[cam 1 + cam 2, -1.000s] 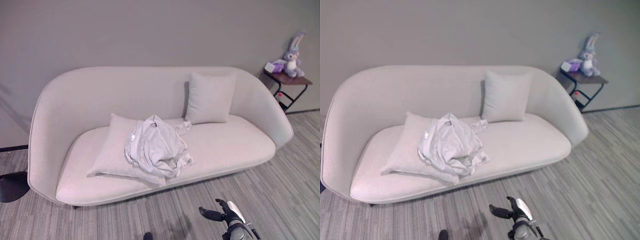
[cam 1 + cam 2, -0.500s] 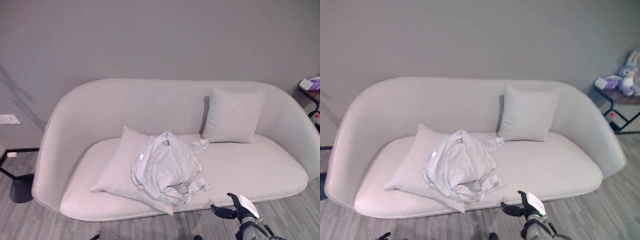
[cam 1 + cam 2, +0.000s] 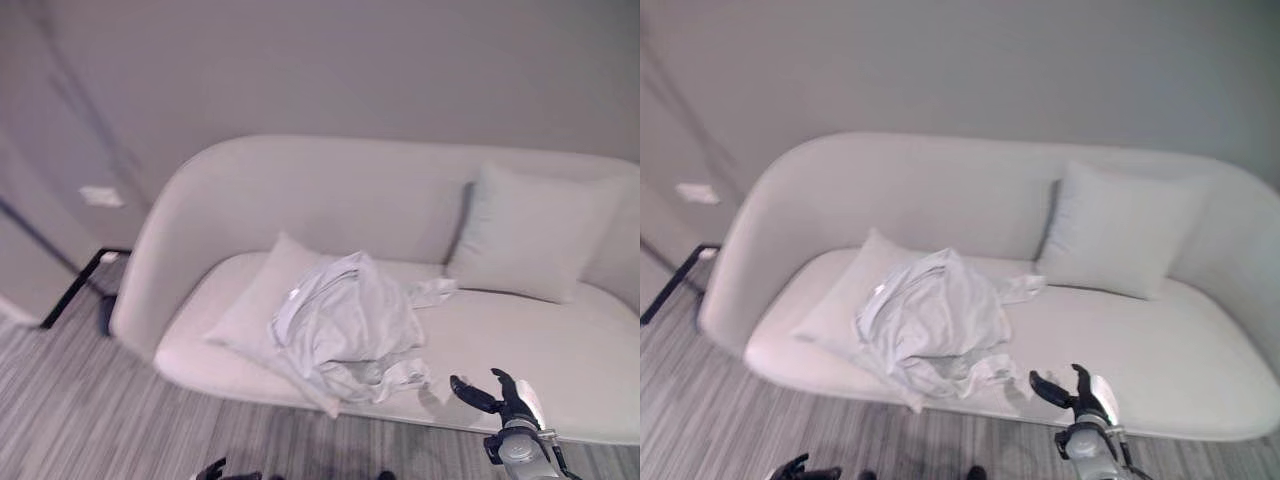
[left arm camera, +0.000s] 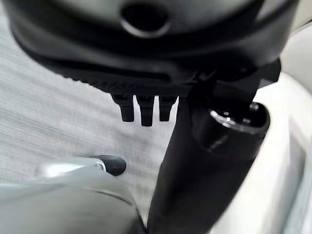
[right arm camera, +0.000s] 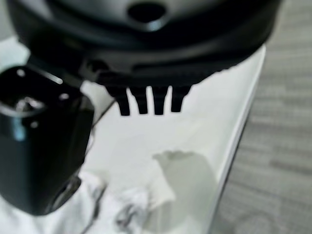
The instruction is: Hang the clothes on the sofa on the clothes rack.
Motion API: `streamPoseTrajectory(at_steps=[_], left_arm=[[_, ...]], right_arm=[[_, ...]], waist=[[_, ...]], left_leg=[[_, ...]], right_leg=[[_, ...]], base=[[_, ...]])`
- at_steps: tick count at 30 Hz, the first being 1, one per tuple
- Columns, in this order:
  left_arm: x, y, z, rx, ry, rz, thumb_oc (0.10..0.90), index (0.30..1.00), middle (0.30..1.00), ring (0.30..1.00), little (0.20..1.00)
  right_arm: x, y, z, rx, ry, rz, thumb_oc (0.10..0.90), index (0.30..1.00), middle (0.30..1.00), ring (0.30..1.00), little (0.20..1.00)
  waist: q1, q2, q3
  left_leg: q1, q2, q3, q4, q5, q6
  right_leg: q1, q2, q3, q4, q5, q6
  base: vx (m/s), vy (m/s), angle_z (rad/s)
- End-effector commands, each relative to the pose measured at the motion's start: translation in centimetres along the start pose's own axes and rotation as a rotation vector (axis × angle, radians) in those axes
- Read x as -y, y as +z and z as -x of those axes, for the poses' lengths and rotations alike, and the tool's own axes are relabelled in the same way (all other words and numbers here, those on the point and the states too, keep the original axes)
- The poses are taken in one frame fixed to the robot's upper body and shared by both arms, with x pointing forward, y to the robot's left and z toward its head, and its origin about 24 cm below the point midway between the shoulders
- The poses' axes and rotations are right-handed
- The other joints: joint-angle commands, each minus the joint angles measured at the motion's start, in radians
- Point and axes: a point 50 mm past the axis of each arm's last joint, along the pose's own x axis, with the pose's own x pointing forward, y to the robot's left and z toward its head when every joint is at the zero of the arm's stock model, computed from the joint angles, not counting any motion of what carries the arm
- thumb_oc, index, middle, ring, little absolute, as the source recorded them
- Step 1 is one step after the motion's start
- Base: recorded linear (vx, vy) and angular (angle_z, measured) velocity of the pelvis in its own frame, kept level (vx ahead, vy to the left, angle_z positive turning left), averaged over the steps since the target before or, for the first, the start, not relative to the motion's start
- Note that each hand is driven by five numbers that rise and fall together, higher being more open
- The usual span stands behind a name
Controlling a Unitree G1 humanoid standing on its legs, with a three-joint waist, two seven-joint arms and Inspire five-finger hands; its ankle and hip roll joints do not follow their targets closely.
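The place looked like a home living room: a long, rounded pale sofa [image 3: 970, 210] stood against a plain grey wall [image 3: 960, 70], with 2 matching cushions [image 3: 1118, 232] on it. A crumpled light garment [image 3: 935, 325] lay on the seat, and the floor [image 3: 90, 410] was grey striped carpet.

You will find no readable text, label, number or sign here: the crumpled pale grey garment [image 3: 350, 325], the rounded cream fabric sofa [image 3: 300, 190] and the plain grey wall [image 3: 350, 60] all carry no legible print.
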Motion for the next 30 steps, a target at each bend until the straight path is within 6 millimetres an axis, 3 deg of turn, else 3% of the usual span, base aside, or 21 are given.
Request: streamPoseTrajectory(at_steps=[1,2,4,6,7,14,19,26,27,28,30], left_arm=[[-0.8,-1.2,0.2,-0.039,0.017,-0.098,0.8,0.9,0.9,0.9,0.9],[-1.3,-1.2,0.1,-0.043,0.025,-0.102,0.8,0.9,0.9,0.9,0.9],[-1.7,-0.8,0.0,-0.032,0.029,-0.103,0.8,0.9,0.9,0.9,0.9],[-2.0,0.5,-0.3,0.014,0.028,-0.105,0.8,0.9,0.9,0.9,0.9],[-1.9,1.8,-0.5,0.069,0.011,-0.129,0.8,0.9,0.9,0.9,0.9],[-1.2,4.2,-0.7,0.149,-0.031,-0.166,0.8,0.9,0.9,0.9,0.9],[-0.9,5.3,-0.8,0.193,-0.063,-0.238,0.8,0.9,0.9,0.9,0.9],[-0.4,7.8,-0.7,0.281,-0.103,-0.311,0.8,0.9,0.9,0.9,0.9],[-0.4,8.1,-0.7,0.293,-0.107,-0.324,0.8,0.9,0.9,0.9,0.9],[-0.4,8.3,-0.7,0.298,-0.108,-0.33,0.8,0.9,0.9,0.9,0.9],[-0.3,8.6,-0.7,0.308,-0.106,-0.346,0.8,0.9,0.9,0.9,0.9]], right_arm=[[3.6,6.2,-2.0,0.185,-0.14,-0.241,0.8,0.9,0.9,0.9,0.9],[3.9,7.6,-2.4,0.201,-0.142,-0.359,0.8,0.9,0.9,0.9,0.9],[4.1,8.2,-2.6,0.201,-0.14,-0.425,0.8,0.9,0.9,0.9,0.9],[4.6,10.5,-3.2,0.212,-0.13,-0.59,0.8,0.9,0.9,0.9,0.9],[5.0,12.6,-3.7,0.211,-0.125,-0.7,0.8,0.9,0.9,0.9,0.9],[6.9,15.3,-4.7,0.155,-0.114,-0.838,0.8,0.9,0.9,0.9,0.9],[7.4,17.5,-4.8,0.138,-0.056,-0.88,0.8,0.9,0.9,0.9,0.9],[5.5,18.4,-4.6,0.104,0.104,-0.693,0.8,0.9,0.9,0.9,0.9],[5.3,18.2,-4.6,0.096,0.116,-0.678,0.502,0.453,0.453,0.453,0.453],[5.1,18.1,-4.6,0.094,0.122,-0.681,0.4,0.3,0.3,0.3,0.3],[4.5,17.9,-4.5,0.088,0.137,-0.697,0.4,0.3,0.3,0.3,0.3]], waist=[[0.013,-0.009,-0.016],[0.018,-0.003,-0.02],[0.022,0.0,-0.024],[0.031,0.013,-0.007],[0.043,0.034,0.026],[0.084,0.086,0.102],[0.114,0.116,0.141],[0.157,0.138,0.173],[0.161,0.14,0.176],[0.164,0.142,0.178],[0.167,0.141,0.183]], left_leg=[[0.007,0.044,-0.08,-0.105,0.08,-0.03],[0.001,0.03,-0.079,-0.136,0.094,-0.028],[-0.01,0.026,-0.079,-0.145,0.1,-0.027],[-0.05,0.019,-0.085,-0.148,0.112,-0.027],[-0.089,0.013,-0.101,-0.148,0.127,-0.028],[-0.155,-0.001,-0.163,-0.148,0.161,-0.026],[-0.2,-0.011,-0.202,-0.148,0.174,-0.03],[-0.25,-0.03,-0.242,-0.148,0.189,-0.029],[-0.254,-0.034,-0.246,-0.148,0.19,-0.029],[-0.257,-0.038,-0.247,-0.148,0.191,-0.03],[-0.258,-0.045,-0.248,-0.148,0.189,-0.03]], right_leg=[[0.04,-0.022,0.081,0.015,-0.072,0.073],[0.01,-0.036,0.086,0.015,-0.062,0.077],[-0.012,-0.042,0.089,0.015,-0.058,0.079],[-0.063,-0.051,0.094,0.018,-0.046,0.079],[-0.114,-0.056,0.091,0.052,-0.051,0.075],[-0.221,-0.079,0.069,0.235,-0.128,0.055],[-0.281,-0.081,0.07,0.287,-0.145,0.059],[-0.329,-0.092,0.062,0.329,-0.155,0.056],[-0.329,-0.094,0.058,0.327,-0.154,0.057],[-0.327,-0.096,0.055,0.323,-0.152,0.058],[-0.317,-0.097,0.051,0.314,-0.147,0.06]], base=[[0.04,0.072,0.34],[0.04,0.082,0.14],[-0.01,0.047,-0.06],[-0.11,0.028,0.13],[-0.14,0.013,0.25],[-0.08,0.001,0.19],[-0.03,-0.013,0.2],[-0.01,0.006,0.02],[0.0,0.0,0.0],[-0.01,0.038,0.04],[-0.01,0.04,0.08]])
